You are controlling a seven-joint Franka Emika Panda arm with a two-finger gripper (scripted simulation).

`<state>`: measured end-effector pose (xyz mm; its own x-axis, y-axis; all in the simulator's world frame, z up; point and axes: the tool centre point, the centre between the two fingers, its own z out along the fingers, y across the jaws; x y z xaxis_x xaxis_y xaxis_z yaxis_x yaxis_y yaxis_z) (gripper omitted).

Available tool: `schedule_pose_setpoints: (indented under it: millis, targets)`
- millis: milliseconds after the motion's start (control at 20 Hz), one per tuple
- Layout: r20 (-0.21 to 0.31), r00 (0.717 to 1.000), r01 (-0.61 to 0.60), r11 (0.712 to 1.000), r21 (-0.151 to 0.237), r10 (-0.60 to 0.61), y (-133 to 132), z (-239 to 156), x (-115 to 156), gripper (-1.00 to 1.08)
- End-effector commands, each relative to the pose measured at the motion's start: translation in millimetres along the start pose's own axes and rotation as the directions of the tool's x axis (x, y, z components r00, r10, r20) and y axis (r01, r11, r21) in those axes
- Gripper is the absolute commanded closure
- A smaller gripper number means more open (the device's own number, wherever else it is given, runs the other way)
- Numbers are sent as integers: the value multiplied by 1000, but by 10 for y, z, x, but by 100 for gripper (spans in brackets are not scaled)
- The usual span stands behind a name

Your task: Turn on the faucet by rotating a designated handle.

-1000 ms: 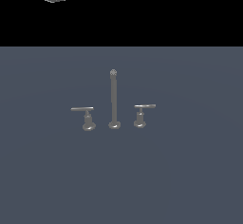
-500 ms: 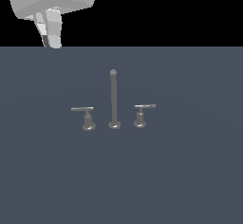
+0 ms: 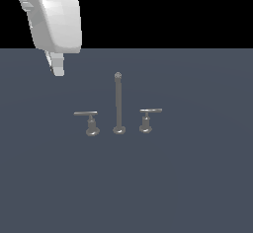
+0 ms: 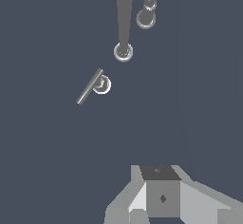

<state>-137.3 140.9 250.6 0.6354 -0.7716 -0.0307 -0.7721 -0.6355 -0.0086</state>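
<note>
Exterior view: the faucet (image 3: pixel 118 103) is seen standing on a flat dark grey floor (image 3: pixel 197 177). Its tall thin rod is upright in the middle, with a round knob on top. One handle (image 3: pixel 88 121) stands just beside the rod, on the exterior view's left. A twin lever (image 3: pixel 147 118) stands on the exterior view's right. The white gripper (image 3: pixel 58 68) is seen high up at the exterior view's left, well apart from the handle. Nothing is touched by it. Whether its fingers are spread or closed cannot be told. On the wrist view, the handle (image 4: pixel 91 86) is seen as a thin bar on a round base.
</note>
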Motion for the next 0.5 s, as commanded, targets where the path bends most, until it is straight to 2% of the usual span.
schedule_pose_setpoints:
  millis: [0, 450]
  targets:
    - [-1, 999, -42, 999, 2, 42, -103, 113, 25, 108]
    - [-5, 984, -175, 984, 6, 175, -414, 475, 149, 108]
